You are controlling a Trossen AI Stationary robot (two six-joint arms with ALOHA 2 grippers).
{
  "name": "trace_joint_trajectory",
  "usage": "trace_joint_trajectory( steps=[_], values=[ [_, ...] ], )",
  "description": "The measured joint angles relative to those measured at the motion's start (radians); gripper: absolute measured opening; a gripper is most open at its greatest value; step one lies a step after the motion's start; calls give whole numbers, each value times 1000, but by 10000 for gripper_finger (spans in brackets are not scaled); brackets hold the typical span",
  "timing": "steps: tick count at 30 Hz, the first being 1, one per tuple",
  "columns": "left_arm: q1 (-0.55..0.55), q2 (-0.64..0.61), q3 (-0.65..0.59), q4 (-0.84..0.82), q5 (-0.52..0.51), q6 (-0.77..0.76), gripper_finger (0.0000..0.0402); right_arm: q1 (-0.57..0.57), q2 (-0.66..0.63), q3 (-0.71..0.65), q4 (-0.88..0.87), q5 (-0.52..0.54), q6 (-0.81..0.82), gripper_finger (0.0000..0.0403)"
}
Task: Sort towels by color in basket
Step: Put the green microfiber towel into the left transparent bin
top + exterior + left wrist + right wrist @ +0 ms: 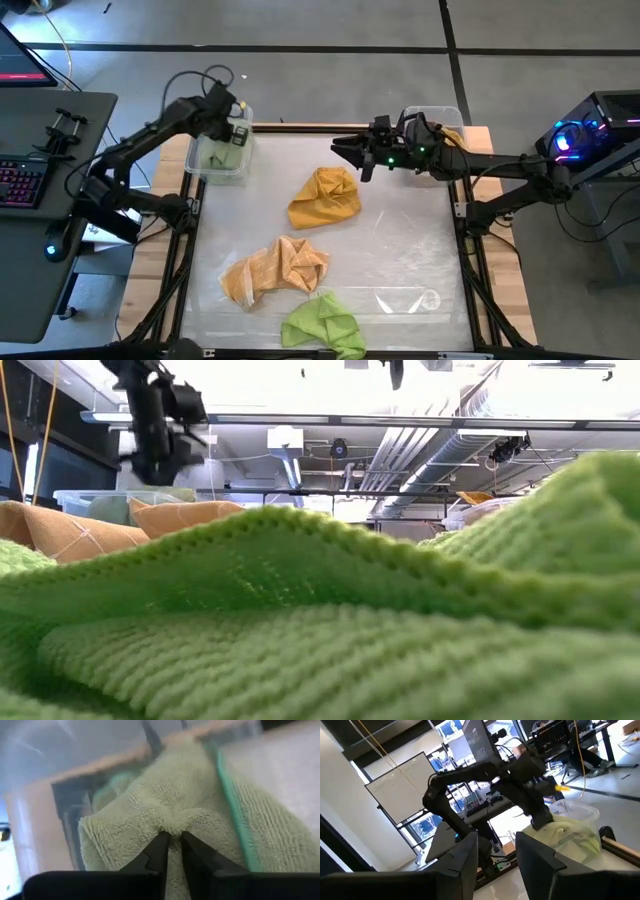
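Observation:
A pale sage green towel [150, 810] lies bunched in the clear bin [213, 172] at the table's far left corner. My left gripper [172, 836] reaches down into that bin and is shut on the towel. My right gripper [342, 149] hovers level over the table's far middle, pointing left, open with nothing between its fingers [465, 855]. On the table lie a mustard yellow towel [325, 196], a light orange-tan towel [275, 268] and a lime green towel [322, 325] at the near edge. My left gripper pinches a small raised pucker [172, 822] near the middle of the sage towel's upper surface between its two fingertips. The fingers come from above, slanting down into the bin. The towel lies in the bin, bunched around the pinch.
A second clear bin [441, 116] stands at the far right behind my right arm, with something yellow in it. In the low view the lime green towel [320, 610] fills the foreground. The table's middle right [410, 240] is bare.

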Motion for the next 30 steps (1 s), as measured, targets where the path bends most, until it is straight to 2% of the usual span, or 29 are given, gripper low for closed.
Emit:
trace_joint_trajectory(
  steps=[4, 11, 14, 17, 19, 21, 27, 30],
  values=[
    [21, 30, -48, 43, -18, 37, 20, 9, 0, 0, -14, -1, 4, 126],
    [43, 1, 45, 40, -20, 117, 15, 9, 0, 0, -19, 0, 3, 126],
    [32, -37, 109, -25, 49, 103, 13, 9, 0, 0, -25, 0, 6, 126],
    [-6, -84, 116, -58, 198, 54, 10, 14, 0, 0, -36, 0, 6, 126],
    [-37, -108, 90, -52, 250, 36, 7, 15, 0, 0, -44, -1, 6, 126],
    [-60, -115, 36, -35, 246, 15, 3, 15, 0, 0, -60, -1, 4, 126],
    [-45, -101, -156, 92, 198, -63, 1, 15, 0, 0, -75, -1, 9, 126],
    [-25, -86, -203, 101, 128, -87, 0, 17, 0, 0, -84, -1, 32, 126]
  ],
)
